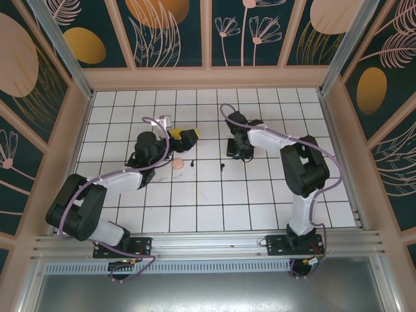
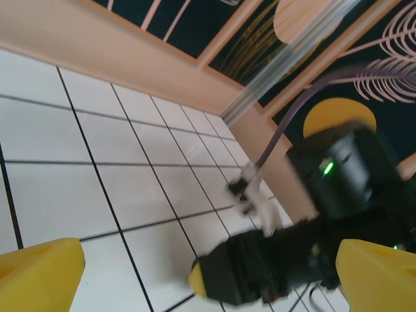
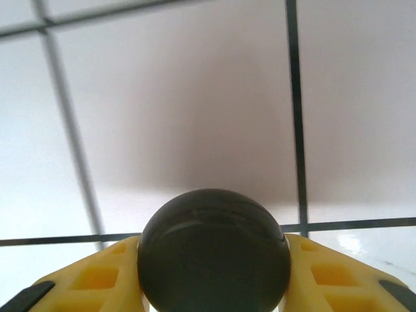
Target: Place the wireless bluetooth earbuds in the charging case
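Squeezing a round black case (image 3: pixel 213 253) with the right pincer (image 3: pixel 213 286), yellow fingers (image 3: pixel 97 279) pressing on both sides.
Hanging low over the white tiles (image 3: pixel 195 97). Holding the left pincer (image 1: pixel 184 135) wide apart, near a pink round thing (image 1: pixel 177 164). Showing tiny black earbuds (image 1: pixel 194 162) lying on the tiles between the arms.

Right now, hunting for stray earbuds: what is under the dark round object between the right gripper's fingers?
Beyond the dark round object, white tiles with dark grout lines and a shadow show. The spot directly beneath is covered by it and the yellow fingers.
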Action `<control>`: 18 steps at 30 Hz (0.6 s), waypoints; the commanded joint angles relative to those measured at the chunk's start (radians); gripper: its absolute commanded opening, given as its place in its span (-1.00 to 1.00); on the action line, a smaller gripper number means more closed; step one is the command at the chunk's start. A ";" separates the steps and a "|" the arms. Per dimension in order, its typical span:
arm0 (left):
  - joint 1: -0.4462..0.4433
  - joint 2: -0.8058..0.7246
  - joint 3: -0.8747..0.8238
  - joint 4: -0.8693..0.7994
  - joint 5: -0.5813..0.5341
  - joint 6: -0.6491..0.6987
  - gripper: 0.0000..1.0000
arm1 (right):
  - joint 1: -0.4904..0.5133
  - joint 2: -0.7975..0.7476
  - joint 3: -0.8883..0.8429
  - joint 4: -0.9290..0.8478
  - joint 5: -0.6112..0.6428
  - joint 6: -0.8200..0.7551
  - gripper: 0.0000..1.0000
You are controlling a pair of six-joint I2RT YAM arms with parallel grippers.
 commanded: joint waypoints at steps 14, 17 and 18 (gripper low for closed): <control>-0.044 0.164 -0.122 0.542 0.003 -0.115 0.68 | 0.056 -0.125 0.196 0.240 -0.218 0.513 -0.42; -0.048 0.193 -0.106 0.574 -0.021 -0.125 0.53 | 0.081 -0.125 0.218 0.246 -0.210 0.540 -0.43; -0.049 0.206 -0.097 0.588 -0.024 -0.135 0.45 | 0.088 -0.124 0.224 0.248 -0.208 0.549 -0.42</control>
